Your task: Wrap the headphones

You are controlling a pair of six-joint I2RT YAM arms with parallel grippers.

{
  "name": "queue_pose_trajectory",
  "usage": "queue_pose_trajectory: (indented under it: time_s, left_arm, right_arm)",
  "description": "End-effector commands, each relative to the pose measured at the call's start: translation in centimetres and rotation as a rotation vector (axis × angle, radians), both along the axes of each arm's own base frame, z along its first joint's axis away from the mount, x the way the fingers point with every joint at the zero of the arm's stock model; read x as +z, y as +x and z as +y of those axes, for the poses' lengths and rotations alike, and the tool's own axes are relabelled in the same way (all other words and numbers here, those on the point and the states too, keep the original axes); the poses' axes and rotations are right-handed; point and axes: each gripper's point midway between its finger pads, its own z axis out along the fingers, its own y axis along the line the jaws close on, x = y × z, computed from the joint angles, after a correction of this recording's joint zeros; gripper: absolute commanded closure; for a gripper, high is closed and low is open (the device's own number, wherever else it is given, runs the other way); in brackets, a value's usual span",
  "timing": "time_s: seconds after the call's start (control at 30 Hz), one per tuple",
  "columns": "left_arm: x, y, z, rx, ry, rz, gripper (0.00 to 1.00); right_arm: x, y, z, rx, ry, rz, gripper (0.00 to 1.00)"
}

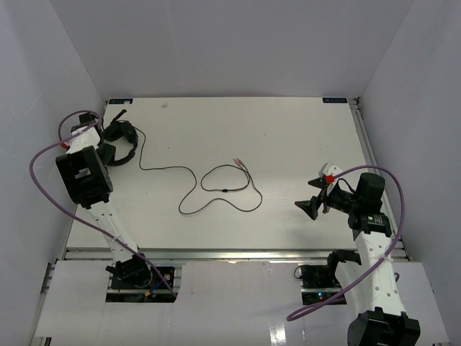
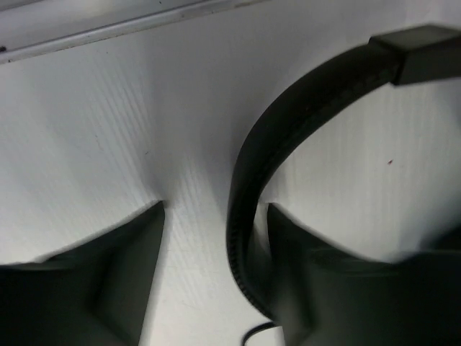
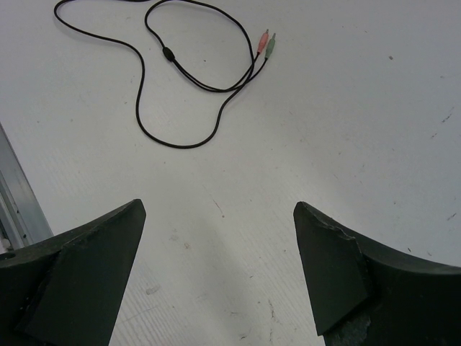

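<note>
The black headphones (image 1: 122, 142) lie at the table's far left corner. Their thin black cable (image 1: 216, 189) trails in loops to the middle of the table and ends in pink and green plugs (image 1: 241, 164). My left gripper (image 1: 108, 150) is down over them. In the left wrist view the curved headband (image 2: 288, 108) runs between the jaws of the left gripper (image 2: 216, 207), close against the right finger, with a gap to the left finger. My right gripper (image 1: 311, 205) hovers open at the right with nothing in it (image 3: 220, 205). The cable loop (image 3: 173, 86) and plugs (image 3: 265, 45) lie ahead of it.
Pale walls close in the white table (image 1: 288, 130) on three sides. A metal rail (image 2: 108, 32) runs along the table edge just beyond the headband. Purple arm cables (image 1: 43, 180) arc beside both arms.
</note>
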Motion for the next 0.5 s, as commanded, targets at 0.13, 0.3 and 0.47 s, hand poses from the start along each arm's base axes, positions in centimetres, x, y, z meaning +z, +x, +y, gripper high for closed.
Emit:
queue_pose_trajectory:
  time_s: [0.13,0.3,0.47]
  left_arm:
    - [-0.2,-0.8,0.2,-0.026,-0.058,0.016,0.89]
    - [4.3,0.5,-0.7,-0.225,-0.008,-0.155,1.00]
    - [11.3,3.0,-11.0,-0.769,-0.076,-0.491,1.00]
  right_arm:
    - [0.8,0.5,-0.1,-0.001,-0.010,-0.038,0.10]
    - [0.7,0.5,-0.2,-0.010,-0.014,-0.037,0.10]
    - [1.2,-0.8,0.8,0.083,0.000,-0.076,0.10]
